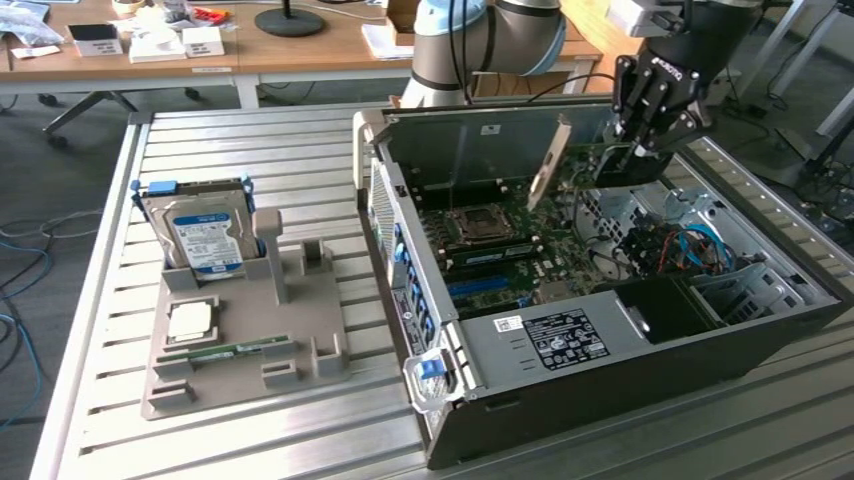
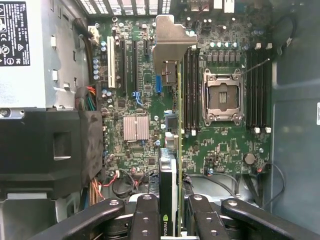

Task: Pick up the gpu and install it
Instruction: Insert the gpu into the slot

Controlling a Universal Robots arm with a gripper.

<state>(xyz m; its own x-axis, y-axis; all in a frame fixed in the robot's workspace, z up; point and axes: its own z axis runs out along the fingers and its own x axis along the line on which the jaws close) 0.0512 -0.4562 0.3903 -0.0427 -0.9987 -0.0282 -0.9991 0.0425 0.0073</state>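
gpu [image 2: 168, 192], thin dark card edge-on, silver bracket [image 2: 172, 40]

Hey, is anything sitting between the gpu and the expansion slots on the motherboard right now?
Nothing visible. The hand grips the gpu edge-down above the motherboard, and the black expansion slots lie bare, no cable across them.
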